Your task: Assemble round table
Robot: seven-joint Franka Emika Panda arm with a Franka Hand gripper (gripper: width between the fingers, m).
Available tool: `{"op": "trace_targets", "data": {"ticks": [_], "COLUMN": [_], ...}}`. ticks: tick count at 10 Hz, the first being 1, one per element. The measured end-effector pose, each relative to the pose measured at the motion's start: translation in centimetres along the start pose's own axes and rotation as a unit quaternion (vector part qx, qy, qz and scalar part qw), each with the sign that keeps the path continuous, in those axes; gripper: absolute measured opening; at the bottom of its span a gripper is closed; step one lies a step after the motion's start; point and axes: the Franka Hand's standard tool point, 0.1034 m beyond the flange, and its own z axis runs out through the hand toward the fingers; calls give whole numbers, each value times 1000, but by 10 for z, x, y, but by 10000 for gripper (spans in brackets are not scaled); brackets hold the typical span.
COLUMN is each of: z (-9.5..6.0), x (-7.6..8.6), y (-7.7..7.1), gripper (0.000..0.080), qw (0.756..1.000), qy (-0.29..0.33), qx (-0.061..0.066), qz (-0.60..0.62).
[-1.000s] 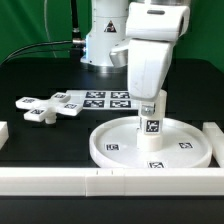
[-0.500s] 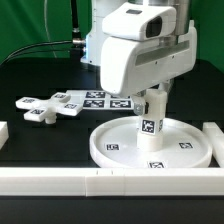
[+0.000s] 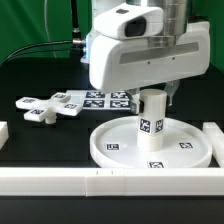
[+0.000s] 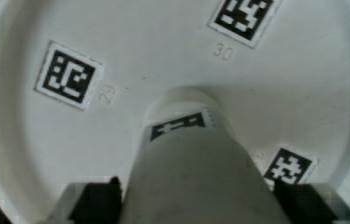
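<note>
The large round disc [image 3: 185, 150] lies flat near the front rail. The thick short cylinder [image 3: 151, 125] stands upright at its centre, tag facing the camera. My gripper [image 3: 153, 97] comes down from above and is shut on the cylinder's top; the fingers show below the hand's body in the exterior view. In the wrist view the cylinder [image 4: 193, 160] runs down to the disc [image 4: 136, 40], and the dark fingers [image 4: 97, 200] press against both its sides around my gripper's centre [image 4: 193, 200]. The cross-shaped piece [image 3: 45, 105] lies on the table at the exterior view's left.
The marker board [image 3: 105, 99] lies flat behind the disc. A long white rail [image 3: 100, 180] runs along the front. Short rail pieces stand at the right [image 3: 215, 135] and left [image 3: 3, 130] edges. The robot base [image 3: 100, 40] is at the back.
My hand has turned about its vertical axis on top of the cylinder, so its broad side now faces the camera. The cylinder stays upright at the disc's centre.
</note>
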Motion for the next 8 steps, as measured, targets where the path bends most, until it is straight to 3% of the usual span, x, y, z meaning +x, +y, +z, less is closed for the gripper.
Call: {"op": "trace_targets", "data": {"ticks": [1, 6, 8], "z": [0, 0, 1], "x": [0, 0, -2], "y": [0, 0, 0], "gripper": [407, 407, 407], "qw": [997, 974, 935], "qy": [2, 0, 0], "qx": [9, 13, 31], "qz": [72, 226, 353]}}
